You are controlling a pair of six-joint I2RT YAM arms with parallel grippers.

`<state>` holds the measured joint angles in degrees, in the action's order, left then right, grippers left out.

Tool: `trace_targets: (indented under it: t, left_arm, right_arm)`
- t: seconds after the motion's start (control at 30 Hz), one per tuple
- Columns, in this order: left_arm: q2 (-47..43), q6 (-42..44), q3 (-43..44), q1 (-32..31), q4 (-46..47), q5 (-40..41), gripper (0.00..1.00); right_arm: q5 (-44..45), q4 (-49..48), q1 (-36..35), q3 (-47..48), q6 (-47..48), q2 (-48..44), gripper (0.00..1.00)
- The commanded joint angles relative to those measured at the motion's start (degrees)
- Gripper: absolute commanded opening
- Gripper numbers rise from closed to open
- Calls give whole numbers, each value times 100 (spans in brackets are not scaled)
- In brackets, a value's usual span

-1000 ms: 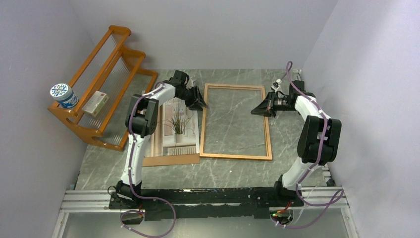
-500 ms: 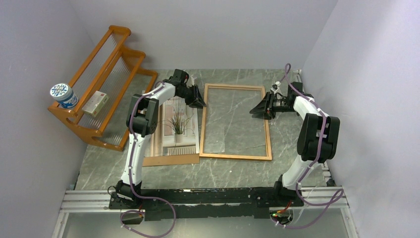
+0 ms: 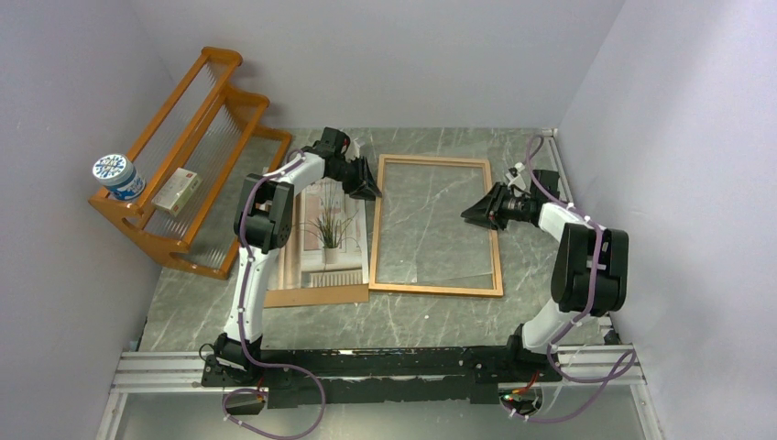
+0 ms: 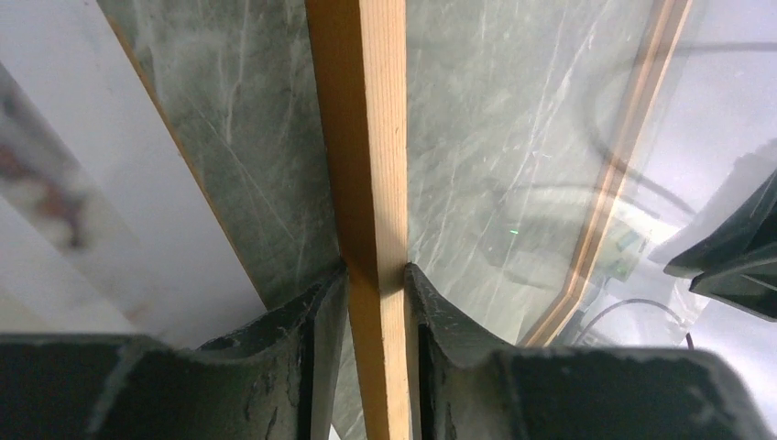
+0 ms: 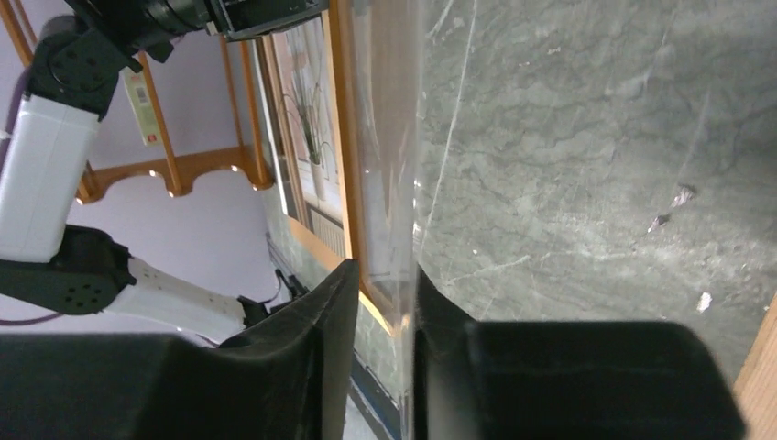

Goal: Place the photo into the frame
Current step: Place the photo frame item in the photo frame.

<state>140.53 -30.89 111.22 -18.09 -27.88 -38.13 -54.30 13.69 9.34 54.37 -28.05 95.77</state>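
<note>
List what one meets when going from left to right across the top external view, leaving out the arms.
blue-and-white tin → small box → photo → frame

Smooth matt orange-brown wood frame (image 4: 362, 137), glossy clear glass pane (image 5: 389, 183), grey marble-look table (image 3: 412, 316), scuffed matt black left tool fingers (image 4: 275, 367)

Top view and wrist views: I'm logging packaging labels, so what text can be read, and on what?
No text is legible.
Box on the rack: label with red print, too small to read.
Tin: blue-and-white pattern, no words readable.
</note>
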Motion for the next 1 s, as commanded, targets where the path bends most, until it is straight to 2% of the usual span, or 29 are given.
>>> trace_targets:
  t: [0.0, 0.07, 0.17, 0.37, 0.47, 0.63, 0.77, 0.9, 0.97]
  left_arm:
    - [366, 230, -170, 77, 68, 1231, 34]
    - [456, 227, 42, 77, -129, 1301, 32]
    - [473, 349, 79, 77, -74, 1456, 30]
    - [693, 496, 519, 117, -420, 1707, 28]
    - [748, 533, 609, 137, -365, 1699, 28]
    - [824, 627, 775, 166, -453, 1632, 30]
    - [743, 624, 636, 167, -328, 1531, 31]
    - [664, 660, 428, 165, -166, 1504, 31]
    - [668, 691, 389, 165, -133, 1478, 31]
  right_arm:
    - [164, -1327, -20, -412, -489, -420, 16]
    - [177, -1645, -20, -574, -746, -444, 7]
    - [89, -1959, -21, -735, -894, -330, 1]
    - [-154, -1885, -20, -629, -939, -37, 0]
    - [-245, -1505, -20, -339, -833, 86, 0]
    - [-404, -244, -12, 244, -282, 252, 0]
    - [-642, -98, -12, 376, -184, 305, 0]
    - [-616, 587, -12, 722, 370, 580, 0]
    - [-675, 614, -12, 768, 451, 626, 0]
